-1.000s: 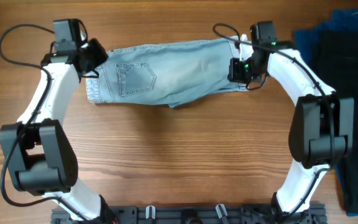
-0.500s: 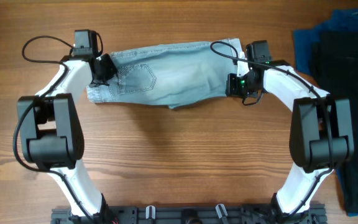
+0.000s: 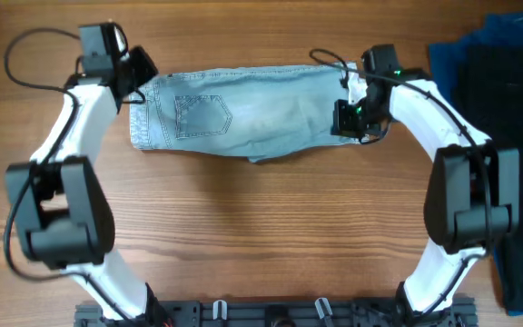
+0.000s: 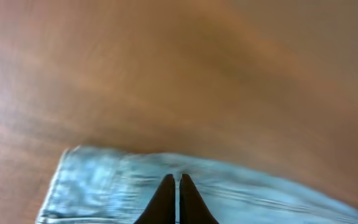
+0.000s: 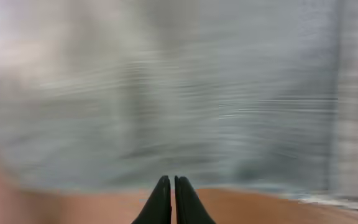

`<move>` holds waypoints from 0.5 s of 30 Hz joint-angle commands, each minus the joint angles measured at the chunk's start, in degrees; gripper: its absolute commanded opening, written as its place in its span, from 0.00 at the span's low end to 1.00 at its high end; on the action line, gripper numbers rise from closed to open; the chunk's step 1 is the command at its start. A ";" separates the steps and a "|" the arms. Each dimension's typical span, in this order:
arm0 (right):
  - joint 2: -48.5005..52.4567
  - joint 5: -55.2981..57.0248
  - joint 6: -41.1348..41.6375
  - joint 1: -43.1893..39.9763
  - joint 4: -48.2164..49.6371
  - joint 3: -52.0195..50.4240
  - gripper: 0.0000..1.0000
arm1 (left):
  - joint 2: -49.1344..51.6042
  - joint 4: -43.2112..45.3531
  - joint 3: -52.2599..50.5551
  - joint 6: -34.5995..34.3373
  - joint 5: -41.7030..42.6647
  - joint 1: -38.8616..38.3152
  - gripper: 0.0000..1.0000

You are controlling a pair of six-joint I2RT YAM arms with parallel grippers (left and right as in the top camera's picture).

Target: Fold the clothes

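The clothes, light blue denim shorts, lie stretched sideways across the far half of the wooden table, back pocket up near the left end. My left gripper sits at their upper left corner. In the left wrist view it is shut, and the denim lies flat below its tips. My right gripper is at the shorts' right end. The blurred right wrist view shows it shut at the lower edge of the denim, with bare table below.
A dark blue cloth and a black garment lie along the right edge of the table. The arms' mounting rail runs along the near edge. Both arms curve out to the sides of the shorts.
The left gripper closed at the shorts' left end, then moved toward the far edge of the table. The right gripper stayed shut and barely shifted.
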 commanded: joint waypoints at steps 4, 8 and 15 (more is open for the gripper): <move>-3.76 -22.10 -2.93 3.43 -0.70 0.70 0.04 | -0.48 -3.96 1.68 0.48 3.37 -2.45 0.04; -3.76 -22.10 -2.86 7.67 1.44 -0.44 0.04 | 3.91 -2.80 1.68 0.46 7.72 -2.82 0.04; -3.39 -15.19 4.24 16.52 7.67 -0.48 0.04 | 8.79 -1.05 1.68 0.46 8.68 -2.82 0.04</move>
